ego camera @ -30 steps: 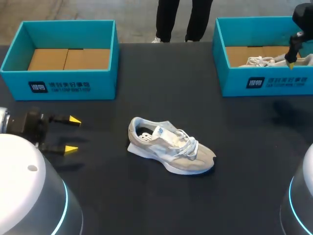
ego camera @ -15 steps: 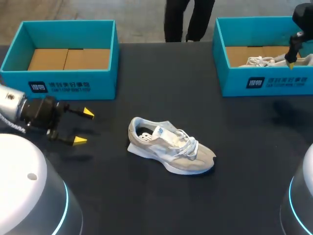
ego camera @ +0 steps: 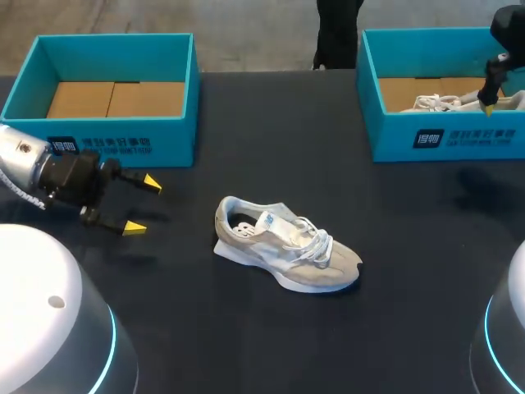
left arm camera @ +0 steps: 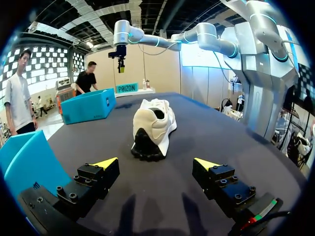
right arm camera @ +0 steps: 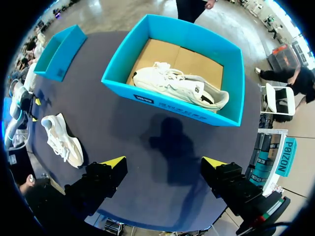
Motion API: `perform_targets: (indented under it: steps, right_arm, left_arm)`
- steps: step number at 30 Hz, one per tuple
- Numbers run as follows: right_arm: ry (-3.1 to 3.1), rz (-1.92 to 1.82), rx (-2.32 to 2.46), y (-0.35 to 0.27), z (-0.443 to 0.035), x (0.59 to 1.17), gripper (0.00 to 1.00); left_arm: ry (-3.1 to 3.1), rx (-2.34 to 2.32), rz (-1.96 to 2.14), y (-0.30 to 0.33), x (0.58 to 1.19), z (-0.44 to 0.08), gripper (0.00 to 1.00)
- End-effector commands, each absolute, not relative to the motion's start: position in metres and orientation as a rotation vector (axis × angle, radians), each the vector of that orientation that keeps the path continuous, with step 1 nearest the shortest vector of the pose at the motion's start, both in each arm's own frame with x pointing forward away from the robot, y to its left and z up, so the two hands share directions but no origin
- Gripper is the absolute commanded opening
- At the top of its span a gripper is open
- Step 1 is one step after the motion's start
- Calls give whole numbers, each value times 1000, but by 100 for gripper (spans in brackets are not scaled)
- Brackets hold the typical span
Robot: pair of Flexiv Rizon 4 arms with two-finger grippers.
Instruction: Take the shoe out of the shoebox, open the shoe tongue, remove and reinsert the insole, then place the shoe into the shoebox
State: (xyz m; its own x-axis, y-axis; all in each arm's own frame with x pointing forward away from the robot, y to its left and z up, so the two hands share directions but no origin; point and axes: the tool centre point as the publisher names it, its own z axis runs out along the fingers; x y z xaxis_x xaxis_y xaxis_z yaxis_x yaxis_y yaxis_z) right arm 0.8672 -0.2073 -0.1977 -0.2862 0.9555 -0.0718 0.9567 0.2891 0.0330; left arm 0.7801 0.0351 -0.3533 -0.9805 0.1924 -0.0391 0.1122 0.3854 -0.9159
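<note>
A grey-and-white shoe [ego camera: 283, 246] lies on its sole in the middle of the black table, toe toward the right. My left gripper [ego camera: 141, 205] hovers open to the left of its heel, with a gap between them. Seen from the left wrist, the shoe's heel [left arm camera: 152, 123] faces the open left gripper [left arm camera: 156, 163], a short way ahead of it. High over the right shoebox [ego camera: 443, 135], my right gripper [ego camera: 490, 105] holds nothing. From the right wrist, that open gripper [right arm camera: 165, 161] looks down on the shoebox [right arm camera: 167, 105], which holds a second white shoe [right arm camera: 179, 86].
An empty teal shoebox [ego camera: 107, 144] with a cardboard floor stands at the back left, just behind my left gripper. The second shoe [ego camera: 435, 103] lies in the right box. Bare black tabletop [ego camera: 246, 345] surrounds the loose shoe.
My left gripper has moved away from the near edge, toward the right and the shoe's heel. The right arm and both shoes have stayed where they were.
</note>
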Motion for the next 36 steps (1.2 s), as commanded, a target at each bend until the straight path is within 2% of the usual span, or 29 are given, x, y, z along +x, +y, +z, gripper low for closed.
perform_targets:
  steps: [1, 14, 21, 36]
  right_arm:
    - [2457, -28, 1829, -207, -198, 867, 100]
    - [2457, -28, 1829, -207, -198, 867, 100]
    - [2457, -28, 1829, -207, -198, 867, 100]
    - [2457, -28, 1829, -207, -198, 867, 100]
  left_arm:
    - [-2554, -282, 1677, 35, 780, -353, 100]
    - [-2554, -282, 1677, 35, 780, -353, 100]
    - [-2542, -320, 1669, 37, 798, -358, 100]
    - [-2488, -458, 1607, -2, 811, -376, 100]
